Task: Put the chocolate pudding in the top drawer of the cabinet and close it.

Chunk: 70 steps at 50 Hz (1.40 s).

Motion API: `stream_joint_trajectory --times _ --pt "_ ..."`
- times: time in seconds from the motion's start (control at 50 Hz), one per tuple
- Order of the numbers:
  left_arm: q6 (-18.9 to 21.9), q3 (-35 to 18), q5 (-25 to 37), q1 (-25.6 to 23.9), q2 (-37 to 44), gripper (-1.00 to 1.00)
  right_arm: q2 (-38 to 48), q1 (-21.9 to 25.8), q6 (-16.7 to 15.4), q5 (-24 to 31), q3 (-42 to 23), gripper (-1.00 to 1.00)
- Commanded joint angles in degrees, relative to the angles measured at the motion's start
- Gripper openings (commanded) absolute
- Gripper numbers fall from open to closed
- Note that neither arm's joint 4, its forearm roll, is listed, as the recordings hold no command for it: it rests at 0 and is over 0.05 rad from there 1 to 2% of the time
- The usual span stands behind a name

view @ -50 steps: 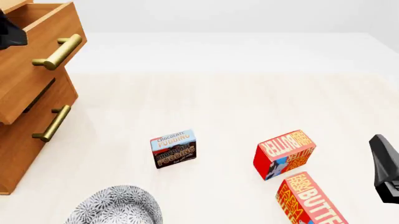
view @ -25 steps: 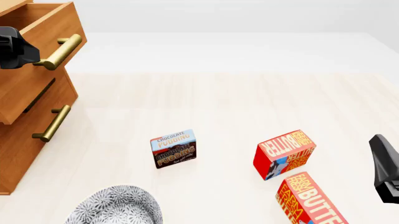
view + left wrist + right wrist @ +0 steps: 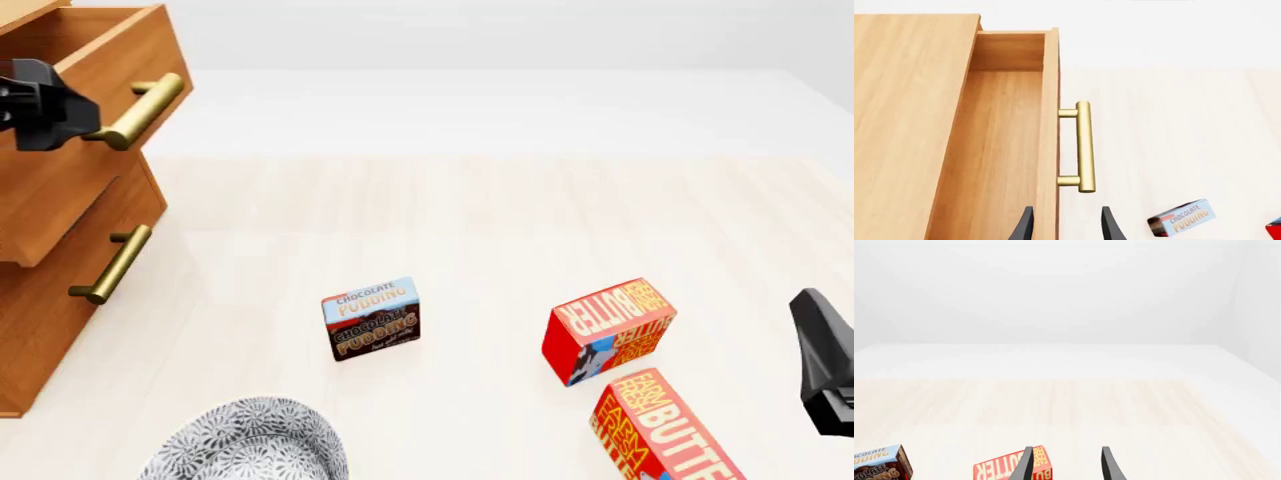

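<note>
The chocolate pudding (image 3: 371, 318) is a small box with a light-blue top and dark-brown bottom, standing on the table at centre left. It also shows in the left wrist view (image 3: 1181, 218) and the right wrist view (image 3: 877, 465). The cabinet (image 3: 54, 290) stands at the left, with its top drawer (image 3: 100, 70) pulled open and the brass handle (image 3: 140, 112) sticking out. The left wrist view shows the drawer's bare inside (image 3: 1001, 150). My left gripper (image 3: 60, 115) is open above the drawer front, near the handle (image 3: 1084, 147). My right gripper (image 3: 827, 365) is open and empty at the far right.
Two red-orange butter boxes (image 3: 607, 330) (image 3: 663, 430) lie right of the pudding, near the right gripper. A patterned grey bowl (image 3: 247, 440) sits at the front left. The lower drawer's handle (image 3: 114, 265) is below the open drawer.
My left gripper has come in from the left edge towards the top drawer's handle. The drawer front has shifted slightly outwards. The right arm and the boxes have not moved.
</note>
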Motion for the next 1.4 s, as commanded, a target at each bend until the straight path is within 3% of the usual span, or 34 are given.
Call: stream_joint_trajectory --times 0.02,0.92,1.4 --pt "-2.0 2.9 -0.2 -1.5 1.4 1.00 -0.2 0.0 0.0 0.1 0.1 1.00" --pt "-1.4 6.8 -4.0 -7.3 4.0 1.00 0.2 0.0 0.0 -0.1 0.0 1.00" --pt "-2.4 6.0 -4.2 -11.9 5.3 1.00 0.1 0.0 0.0 0.0 -0.1 1.00"
